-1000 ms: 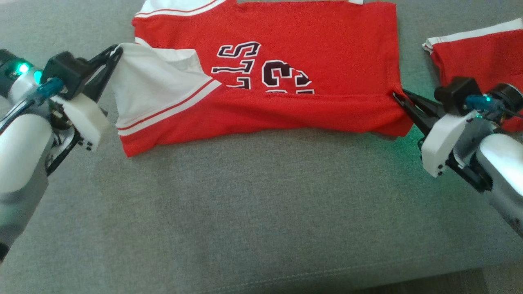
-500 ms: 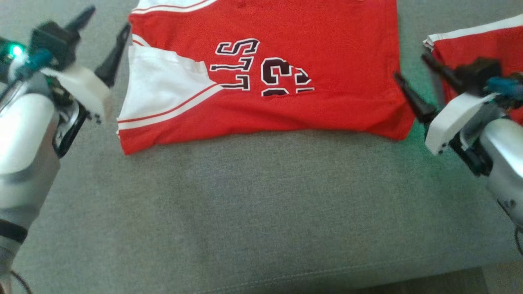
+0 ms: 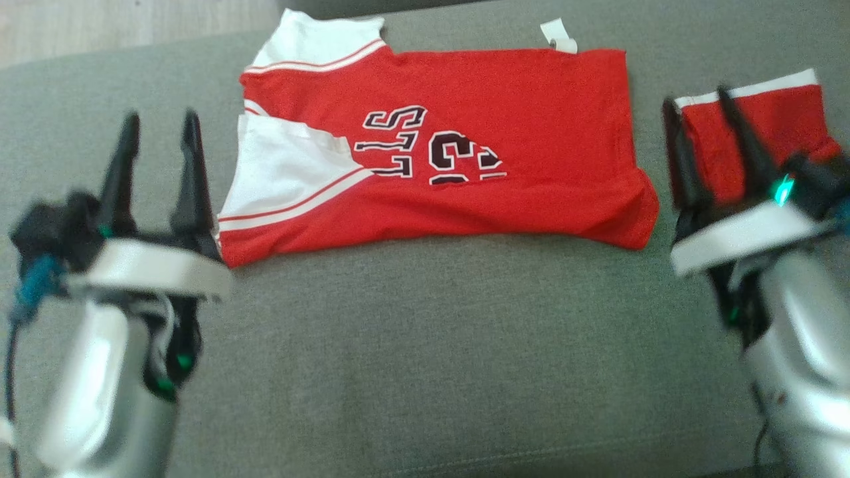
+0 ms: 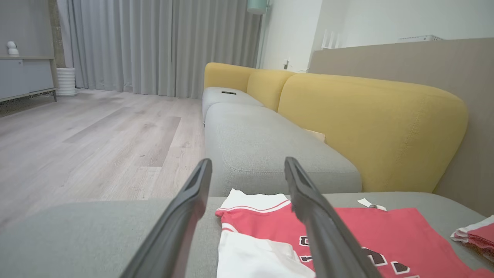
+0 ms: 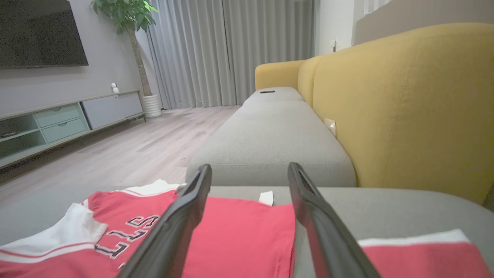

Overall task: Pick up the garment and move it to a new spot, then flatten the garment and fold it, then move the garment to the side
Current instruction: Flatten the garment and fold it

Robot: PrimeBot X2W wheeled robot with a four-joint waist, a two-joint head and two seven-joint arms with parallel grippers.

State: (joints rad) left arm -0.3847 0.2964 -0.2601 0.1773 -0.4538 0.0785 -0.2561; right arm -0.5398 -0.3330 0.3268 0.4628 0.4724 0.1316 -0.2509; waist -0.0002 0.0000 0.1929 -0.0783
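"On the grey seat (image 3: 425, 345), left end first: what has the left gripper (image 3: 161, 119) got?"

"Nothing. Jaws spread wide and empty, fingers pointing level, just beside the white-striped end of the jersey (image 3: 505, 133). A second ago it was pinching the near edge there."

"The jersey itself?"

"Flat on the seat between the two arms, toward the far edge. The near strip is turned over and covers the lower part of the lettering. The fold has held since let-go. The head view has tipped too, so the shift in frame is not the cloth moving."

"And the right gripper (image 3: 695, 99)?"

"Same. It was clamped on the hem-side corner. Now it is spread, empty and drawn back, its fingers crossing the other red piece (image 3: 764, 126) in the head view."

"Meaning?"

"My read: first fold laid and released. More folds are due, then the carry to the side."

"Count."

"Two grippers. One jersey in work. One second folded red-and-white piece, far right, apart from the jersey. One white tag (image 3: 558, 36) at the far edge of the jersey."
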